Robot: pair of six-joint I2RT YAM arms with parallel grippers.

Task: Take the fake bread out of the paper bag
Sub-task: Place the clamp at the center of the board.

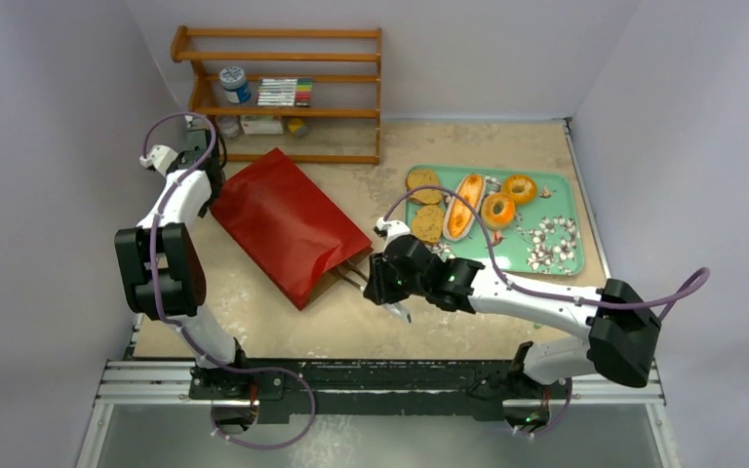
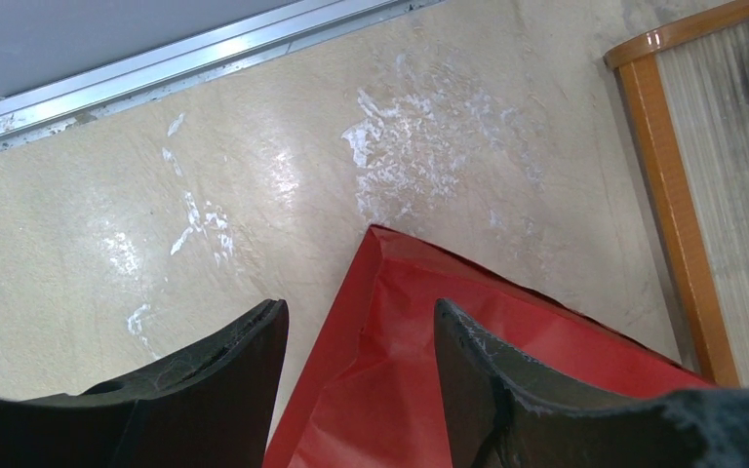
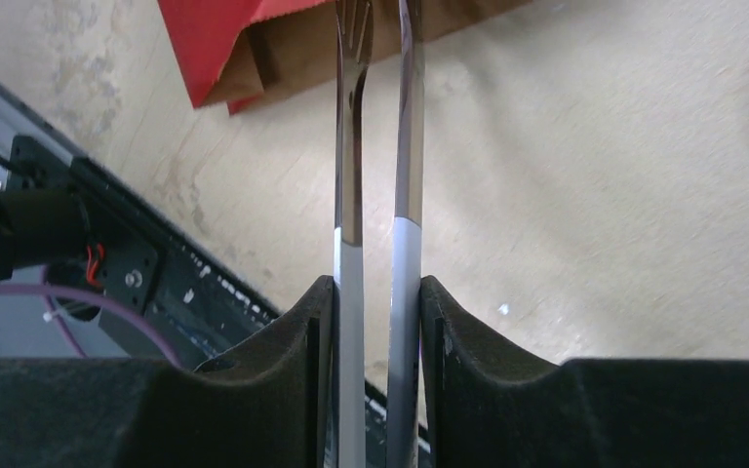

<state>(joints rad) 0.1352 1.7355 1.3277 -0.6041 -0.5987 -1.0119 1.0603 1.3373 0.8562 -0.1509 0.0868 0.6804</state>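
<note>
The red paper bag (image 1: 288,222) lies flat on the table with its mouth toward the front. My left gripper (image 1: 216,187) is open at the bag's far closed corner; in the left wrist view (image 2: 361,322) the red paper (image 2: 390,390) lies between the spread fingers. My right gripper (image 1: 380,280) is shut on metal tongs (image 3: 351,146), whose tips reach the bag's brown mouth (image 3: 283,49). The fake bread lies on the teal tray (image 1: 558,181): two round brown slices (image 1: 423,183), a split bun (image 1: 463,206) and two ring bagels (image 1: 498,210).
A wooden shelf (image 1: 283,88) with jars and markers stands at the back, just behind the bag; its edge shows in the left wrist view (image 2: 678,214). White and dark small pieces (image 1: 551,244) lie on the tray's right side. A metal rail (image 1: 380,375) runs along the front.
</note>
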